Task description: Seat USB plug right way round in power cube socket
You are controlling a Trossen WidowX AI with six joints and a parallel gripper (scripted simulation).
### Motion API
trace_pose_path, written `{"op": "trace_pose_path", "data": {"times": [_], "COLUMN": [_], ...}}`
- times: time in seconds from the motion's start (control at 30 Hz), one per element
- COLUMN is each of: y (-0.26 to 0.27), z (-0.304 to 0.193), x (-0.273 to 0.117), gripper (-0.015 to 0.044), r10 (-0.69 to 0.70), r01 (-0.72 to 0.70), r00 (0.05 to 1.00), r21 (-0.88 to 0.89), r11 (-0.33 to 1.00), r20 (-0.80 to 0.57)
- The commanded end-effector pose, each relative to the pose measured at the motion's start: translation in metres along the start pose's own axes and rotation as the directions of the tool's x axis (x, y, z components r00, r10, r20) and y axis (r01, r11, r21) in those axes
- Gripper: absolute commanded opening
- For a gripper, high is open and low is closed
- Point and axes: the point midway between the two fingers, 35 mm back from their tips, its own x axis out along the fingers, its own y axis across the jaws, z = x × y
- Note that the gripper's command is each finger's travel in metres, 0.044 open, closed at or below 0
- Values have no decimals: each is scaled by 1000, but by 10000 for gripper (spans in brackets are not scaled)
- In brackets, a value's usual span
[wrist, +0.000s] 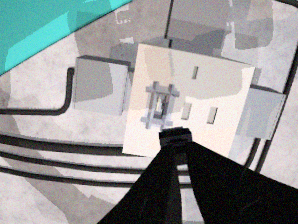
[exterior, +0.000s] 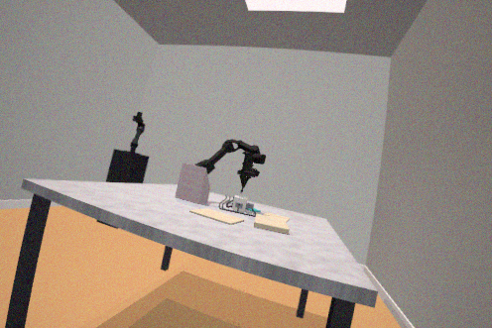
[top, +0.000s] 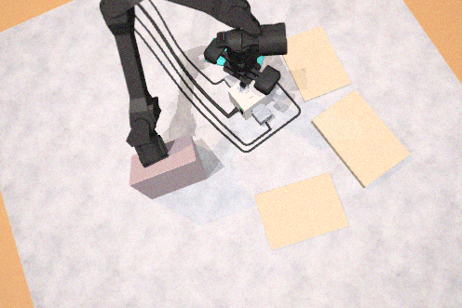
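Note:
The white power cube stands on the table with slots in its top. A grey raised frame surrounds the top socket, whose opening shows with no plug in it in the wrist view. My gripper points down, a little above the cube. It is shut on the USB plug, which is mostly hidden by the dark fingertips. In the wrist view the fingertips appear just below the frame, to one side of the opening. Which way round the plug faces cannot be seen.
Grey plugs stand at the cube's sides, with black cables looping around. A teal block lies beside it. Flat cream slabs and a pink block under the arm's base are farther off.

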Motion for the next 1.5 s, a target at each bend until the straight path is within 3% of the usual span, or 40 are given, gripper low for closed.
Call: {"op": "trace_pose_path", "data": {"times": [0.0, 0.67, 1.47], "y": [0, 0, 0], "z": [-1, -1, -1], "x": [0, 0, 0], "gripper": [0, 0, 0], "r10": [1, 1, 1], "r01": [-1, -2, -2], "r00": [1000, 1000, 1000], "r21": [-117, -598, -954], "r11": [993, 801, 301], "r20": [-1, -1, -1]}}
